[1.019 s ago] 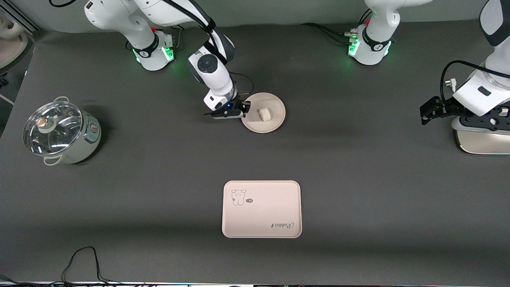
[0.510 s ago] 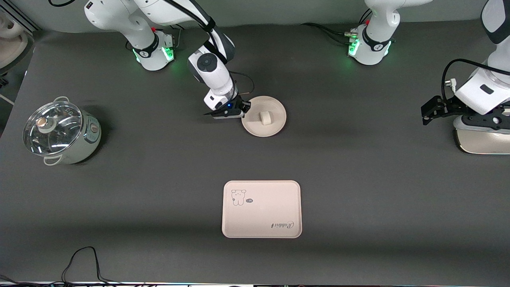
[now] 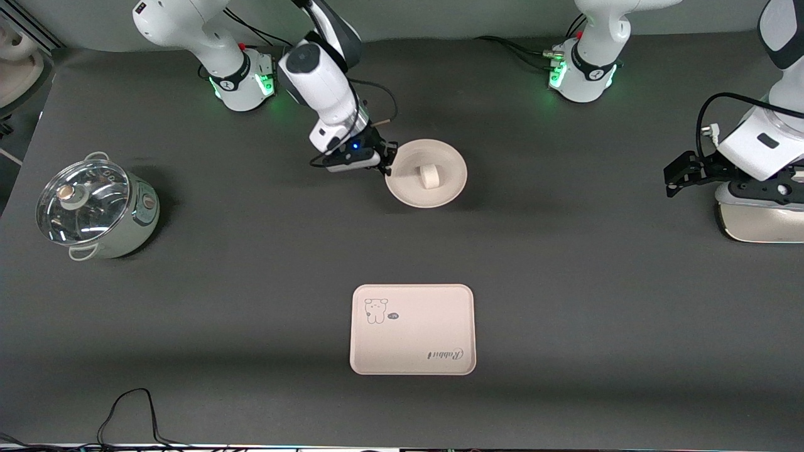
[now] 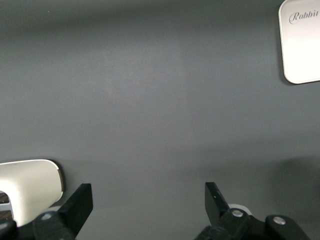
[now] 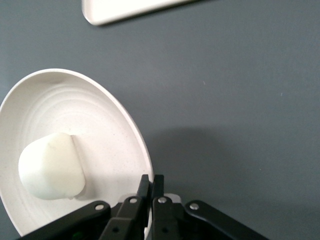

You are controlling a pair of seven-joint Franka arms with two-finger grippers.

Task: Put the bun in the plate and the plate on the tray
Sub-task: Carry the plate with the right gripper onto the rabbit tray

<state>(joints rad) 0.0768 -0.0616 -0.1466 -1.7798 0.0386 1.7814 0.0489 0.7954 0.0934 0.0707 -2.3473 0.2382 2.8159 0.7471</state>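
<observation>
While the right arm works at the middle of the table, the scene reads as follows.

Right gripper [image 3: 384, 164]: fingers pinched together on the rim of the plate, at the edge toward the right arm's end of the table; in the right wrist view [image 5: 150, 187] the two fingertips meet over the rim.
Plate [image 3: 440, 191]: held by that rim, tilted, farther from the front camera than the tray and well apart from it.
Bun [image 3: 430, 176]: lying in the plate near its middle [image 5: 50, 172].
Tray [image 3: 412, 329]: flat on the table, nearer the front camera, bare.
Left gripper [image 3: 681, 172]: waiting at the left arm's end of the table, fingers spread wide with nothing between them [image 4: 145, 205].
Pot [image 3: 94, 207]: glass-lidded, at the right arm's end of the table.
</observation>
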